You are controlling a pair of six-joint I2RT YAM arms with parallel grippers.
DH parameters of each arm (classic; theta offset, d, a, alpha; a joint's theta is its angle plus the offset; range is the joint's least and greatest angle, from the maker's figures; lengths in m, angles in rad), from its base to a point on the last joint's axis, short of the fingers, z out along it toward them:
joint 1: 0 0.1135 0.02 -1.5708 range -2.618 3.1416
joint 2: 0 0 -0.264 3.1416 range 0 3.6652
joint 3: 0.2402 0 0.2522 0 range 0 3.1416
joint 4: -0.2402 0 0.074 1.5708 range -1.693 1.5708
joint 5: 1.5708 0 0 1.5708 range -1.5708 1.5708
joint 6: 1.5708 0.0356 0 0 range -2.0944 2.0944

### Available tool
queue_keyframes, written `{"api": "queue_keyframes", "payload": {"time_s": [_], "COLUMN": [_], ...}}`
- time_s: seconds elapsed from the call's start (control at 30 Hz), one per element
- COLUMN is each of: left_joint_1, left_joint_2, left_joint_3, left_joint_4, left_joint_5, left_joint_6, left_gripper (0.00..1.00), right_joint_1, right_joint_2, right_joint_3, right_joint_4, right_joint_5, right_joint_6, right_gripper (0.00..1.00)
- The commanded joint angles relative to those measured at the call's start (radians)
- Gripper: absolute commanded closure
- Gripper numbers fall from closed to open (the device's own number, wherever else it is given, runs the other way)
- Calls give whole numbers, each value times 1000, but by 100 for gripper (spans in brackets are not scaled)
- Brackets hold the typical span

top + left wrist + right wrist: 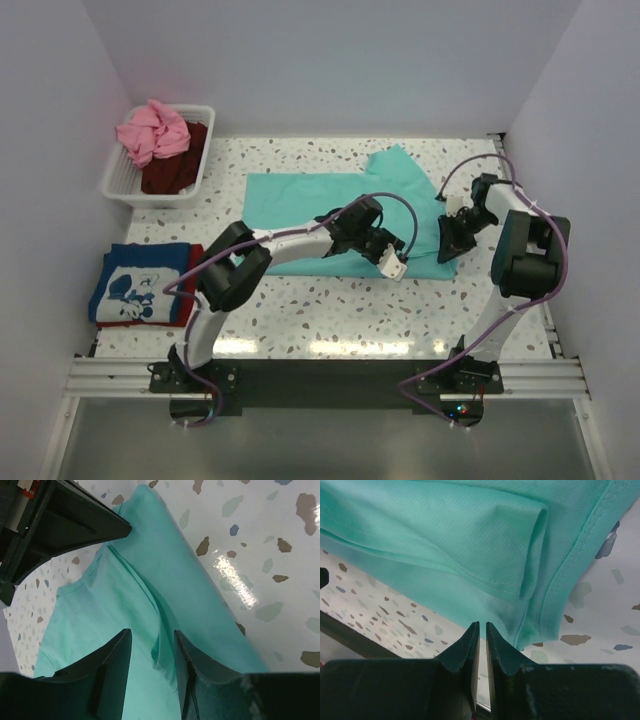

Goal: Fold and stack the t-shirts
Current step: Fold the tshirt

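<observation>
A plain teal-green t-shirt point(300, 195) lies spread on the speckled table, one sleeve pointing to the back. My left gripper point(398, 255) is low over its near right part, open, with a raised fold of the teal cloth point(162, 645) between its fingers point(112, 670). My right gripper point(447, 245) is at the shirt's right edge; its jaws are shut with only a slit, their tips point(481, 626) touching the hem of the teal shirt point(445, 530), with no cloth seen between them. A folded blue t-shirt with white print point(140, 285) lies on a red one point(190, 280) at the left.
A white slatted basket point(115, 180) at the back left holds a pink t-shirt point(152, 130) and a dark maroon one point(178, 165). The right gripper's black body point(60, 525) shows close by in the left wrist view. White walls stand around the table.
</observation>
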Motion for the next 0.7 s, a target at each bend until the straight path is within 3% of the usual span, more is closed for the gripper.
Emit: {"api": "queue_keyframes", "payload": {"time_s": [0.0, 0.33, 0.67], "left_joint_1": [-9, -16, 31], "left_joint_2": [47, 128, 128], "left_joint_3": [53, 69, 64], "left_joint_4": [109, 195, 396], "left_joint_5": [-22, -88, -154], "left_joint_6": [82, 66, -238], "left_gripper": [57, 60, 100], "right_joint_1": [-2, -2, -3], "right_joint_2": [-8, 6, 12], "right_joint_3": [-33, -75, -95], "right_joint_4": [90, 137, 137], "right_joint_5": [47, 111, 156], "right_joint_6": [37, 52, 25], "right_gripper": [86, 90, 90]}}
